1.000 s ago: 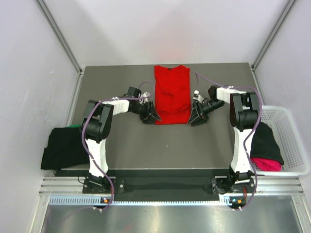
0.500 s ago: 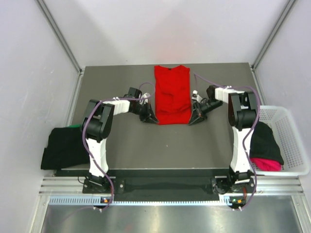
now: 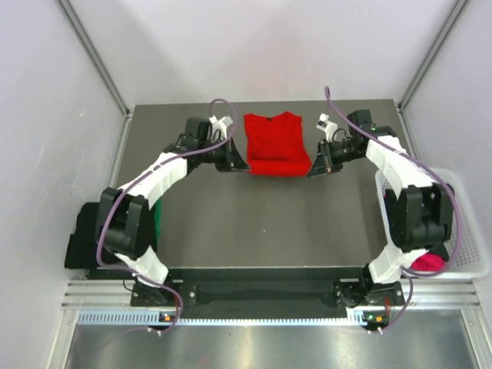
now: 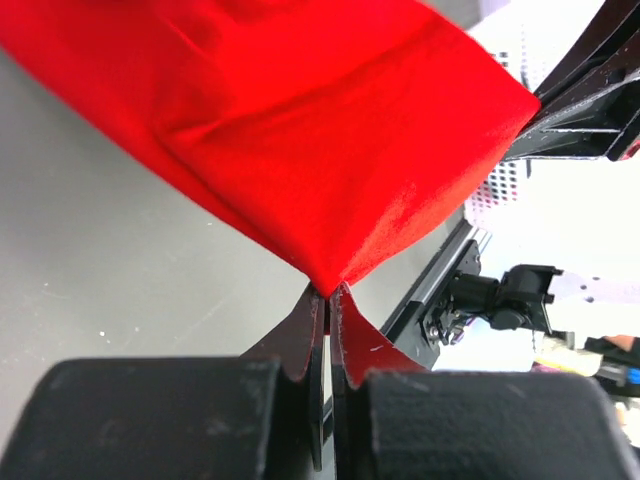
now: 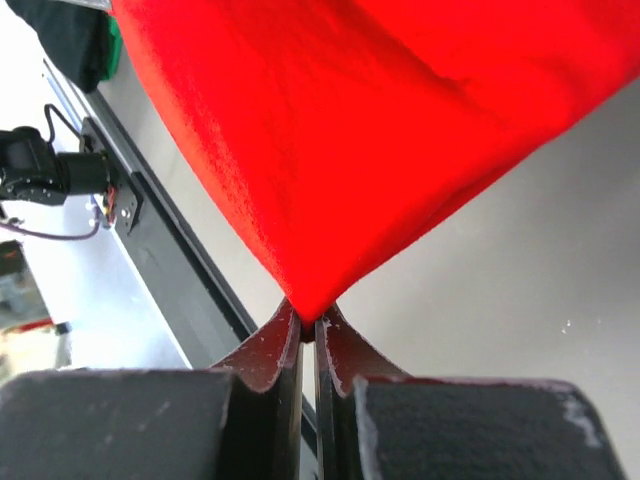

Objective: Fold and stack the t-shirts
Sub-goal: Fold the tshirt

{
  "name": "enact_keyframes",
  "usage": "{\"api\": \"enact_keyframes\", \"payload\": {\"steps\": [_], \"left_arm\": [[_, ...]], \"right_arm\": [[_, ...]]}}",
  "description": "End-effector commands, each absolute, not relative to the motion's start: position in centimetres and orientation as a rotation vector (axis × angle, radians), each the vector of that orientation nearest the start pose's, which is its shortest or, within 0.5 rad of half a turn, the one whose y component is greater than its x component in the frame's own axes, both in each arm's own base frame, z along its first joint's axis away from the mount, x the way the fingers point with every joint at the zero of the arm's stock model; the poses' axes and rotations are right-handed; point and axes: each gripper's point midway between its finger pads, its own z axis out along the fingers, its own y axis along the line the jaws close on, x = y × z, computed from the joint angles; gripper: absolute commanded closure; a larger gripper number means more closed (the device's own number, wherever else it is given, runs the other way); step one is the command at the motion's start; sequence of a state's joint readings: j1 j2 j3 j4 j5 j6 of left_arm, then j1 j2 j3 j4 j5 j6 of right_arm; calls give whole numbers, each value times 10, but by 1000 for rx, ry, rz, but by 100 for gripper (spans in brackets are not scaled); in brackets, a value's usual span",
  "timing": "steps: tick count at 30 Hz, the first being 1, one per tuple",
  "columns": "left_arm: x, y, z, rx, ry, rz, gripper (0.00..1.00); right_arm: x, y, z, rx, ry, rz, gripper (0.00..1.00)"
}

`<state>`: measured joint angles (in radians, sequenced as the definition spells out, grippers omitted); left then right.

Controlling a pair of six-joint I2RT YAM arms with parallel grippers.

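**A:** Where is the red t-shirt [image 3: 277, 144] lying?

**B:** It is lying at the far middle of the desk [image 3: 261, 231], with its collar pointing away from the arms. Its near edge is hanging between the two arms.

**A:** And what are the jaws doing?

**B:** Both pairs are clenched on cloth. The left jaws are pinching the near left corner and the right jaws the near right corner. In each wrist view the red fabric is narrowing to a point between the closed tips.

**A:** How are you expecting it to handle?

**B:** I am judging it light and very soft. It is creasing and sagging between the two holds, so it is going to drape rather than keep a shape. With so little cloth in each pinch, I am thinking a corner could slip out if the arms pull apart too hard.

**A:** So where are you advising a hold?

**B:** Right at those two corners, moving them together so the edge is staying level.

**A:** Is anything else lying around?

**B:** A black t-shirt [image 3: 81, 242] is lying at the near left with a green t-shirt [image 3: 157, 219] beside it. A magenta-pink t-shirt [image 3: 430, 261] is sitting in the white basket [image 3: 477, 254].
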<state>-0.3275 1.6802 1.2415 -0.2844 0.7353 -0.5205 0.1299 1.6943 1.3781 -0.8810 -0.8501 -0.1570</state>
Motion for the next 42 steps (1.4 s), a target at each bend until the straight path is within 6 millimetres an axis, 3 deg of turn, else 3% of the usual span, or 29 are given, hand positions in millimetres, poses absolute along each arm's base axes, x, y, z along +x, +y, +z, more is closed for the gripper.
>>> {"api": "enact_keyframes", "payload": {"steps": [1, 6, 10, 15, 17, 18, 19, 20, 21, 24, 25, 26, 27, 28, 29, 30, 31, 32, 34, 35, 37, 38, 40, 41, 42], "left_arm": [[340, -251, 193, 238, 2331, -1215, 100], [328, -243, 203, 281, 2302, -1173, 100], [326, -240, 203, 274, 2297, -1163, 100], [345, -242, 199, 292, 2284, -1125, 100], [362, -246, 205, 317, 2258, -1101, 100], [372, -247, 191, 330, 2289, -1079, 100], [380, -248, 190, 340, 2286, -1062, 100], [395, -250, 201, 357, 2251, -1034, 100], [405, -251, 187, 373, 2275, -1011, 100], [440, -250, 180, 392, 2265, -916, 100], [453, -250, 189, 392, 2249, -899, 100], [462, -251, 173, 389, 2277, -890, 100], [469, -251, 170, 395, 2275, -880, 100], [481, -253, 181, 403, 2240, -865, 100], [489, -254, 169, 404, 2255, -853, 100], [497, -254, 167, 398, 2250, -829, 100], [510, -256, 178, 405, 2210, -817, 100], [517, -257, 166, 405, 2226, -807, 100], [534, -258, 173, 412, 2186, -765, 100], [541, -258, 161, 414, 2197, -749, 100], [556, -257, 164, 417, 2166, -704, 100], [562, -257, 150, 428, 2175, -689, 100], [581, -253, 153, 409, 2144, -608, 100], [590, -248, 142, 376, 2159, -554, 100], [596, -242, 139, 347, 2165, -500, 88]], "right_arm": [[304, 163, 178, -624, 2423, 1055, 100], [290, 157, 199, -640, 2351, 990, 100], [286, 155, 197, -638, 2348, 967, 100], [304, 156, 186, -646, 2379, 970, 100], [320, 158, 191, -655, 2369, 964, 100], [329, 159, 180, -654, 2397, 975, 100], [340, 160, 187, -662, 2375, 967, 100], [347, 161, 185, -662, 2380, 967, 100], [356, 162, 174, -664, 2403, 972, 100], [394, 162, 179, -667, 2353, 931, 100], [403, 162, 179, -664, 2343, 921, 100], [414, 161, 168, -653, 2358, 919, 100], [427, 161, 176, -659, 2328, 901, 100], [435, 161, 175, -651, 2324, 897, 100], [446, 161, 162, -640, 2343, 900, 100], [458, 161, 168, -629, 2321, 891, 100], [465, 160, 166, -618, 2318, 890, 100], [475, 161, 154, -606, 2326, 892, 100], [496, 160, 159, -579, 2293, 870, 100], [503, 159, 157, -567, 2289, 870, 100], [521, 159, 149, -532, 2285, 859, 100], [532, 159, 139, -515, 2278, 855, 100], [553, 159, 147, -490, 2225, 862, 97], [560, 162, 136, -493, 2226, 889, 94], [574, 162, 155, -516, 2167, 852, 79]]}}
